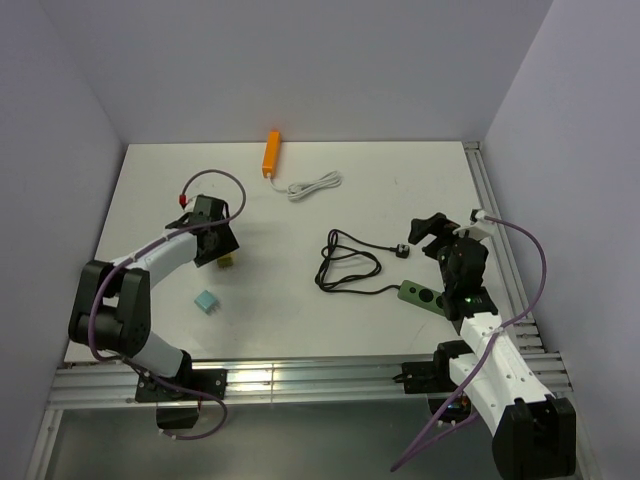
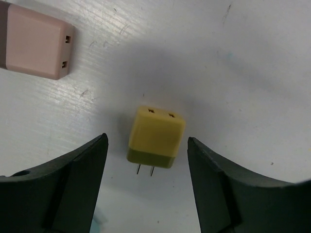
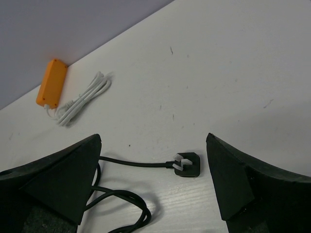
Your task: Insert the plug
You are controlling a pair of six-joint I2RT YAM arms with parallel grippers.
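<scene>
White, lightly scuffed tabletop [image 1: 430, 190]: black chunky plug [image 3: 187, 164] w/ smooth round cable [image 3: 131, 204] lies flat just ahead of right gripper [image 3: 154, 137], jaws wide apart, no contact. Left gripper [image 2: 146, 140] jaws also apart, either side of boxy matte yellow adapter [image 2: 155, 127].

A white, faintly scratched table [image 1: 400, 200] carries everything. At its far edge, left of centre, lies an orange rectangular plastic block [image 1: 271, 153], with a bundled white cord [image 1: 315, 184] just to its right. Toward the right, a black cable [image 1: 348, 265] lies in loose loops, a black plug [image 1: 402, 250] at its far right end. It runs to a green plastic power strip [image 1: 425, 297] nearer. On the left a yellow two-pronged adapter [image 2: 155, 138] lies flat. A pink two-slot socket block [image 2: 36, 43] lies close by, apart from it. A small teal block [image 1: 207, 302] rests nearer.
</scene>
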